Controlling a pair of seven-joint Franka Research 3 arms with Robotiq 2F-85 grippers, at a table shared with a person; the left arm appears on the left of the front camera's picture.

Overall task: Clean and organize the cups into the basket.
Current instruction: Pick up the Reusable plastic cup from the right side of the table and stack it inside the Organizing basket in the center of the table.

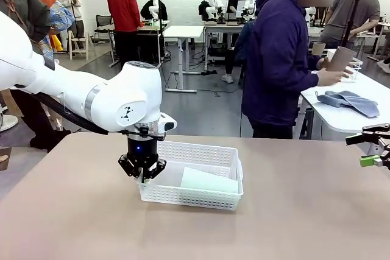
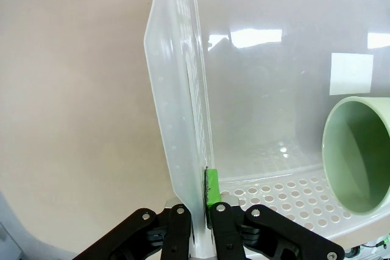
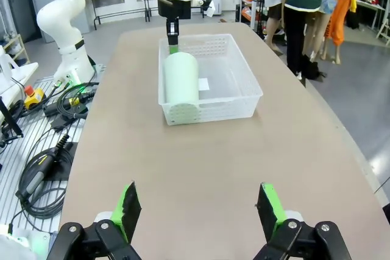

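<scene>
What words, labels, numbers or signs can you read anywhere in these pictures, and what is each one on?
No words or numbers can be read anywhere.
White sticker on the floor of the basket: looks blank.
Black emblem on the left arm: a symbol, no letters.
Background: any print there is too small or blurred to read.

The left arm (image 1: 91,98), centre-left in the front view, is a white rounded shell with a grey joint band and a small black emblem. The left gripper (image 1: 144,179) is black, with a blue light, silver screws and green pads (image 2: 211,188). The right gripper (image 3: 198,202) matches. The person (image 1: 277,53) wears a dark blue hooded top.
</scene>
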